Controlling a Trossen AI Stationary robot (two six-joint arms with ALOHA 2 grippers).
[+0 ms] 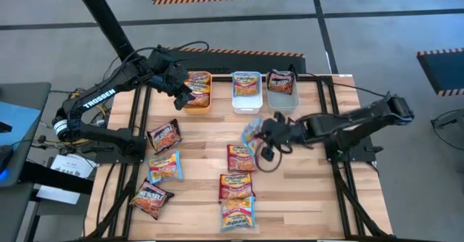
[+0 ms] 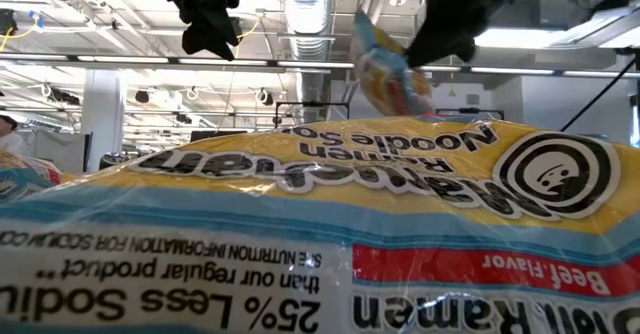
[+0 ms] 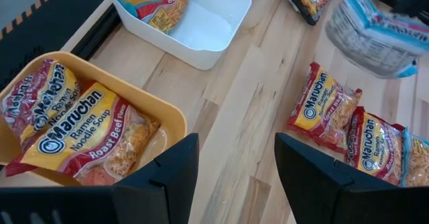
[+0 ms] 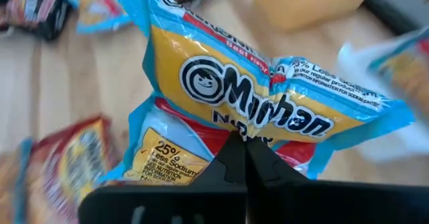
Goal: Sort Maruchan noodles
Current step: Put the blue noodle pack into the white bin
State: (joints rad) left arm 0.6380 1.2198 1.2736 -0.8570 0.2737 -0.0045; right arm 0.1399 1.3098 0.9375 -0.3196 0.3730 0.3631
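right gripper (image 1: 262,135) is pinched shut on a light blue packet (image 1: 251,131) lifted over mid-table, and the white bin (image 1: 246,104) sits just beyond it, so right arm's nearest

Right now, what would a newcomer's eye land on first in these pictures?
The right gripper, jaws shut on a light blue packet, holds it above the middle of the table. Behind it, the orange bin, white bin and grey bin each hold packets. The left gripper hangs open at the orange bin, and loose packets lie across the front of the table.
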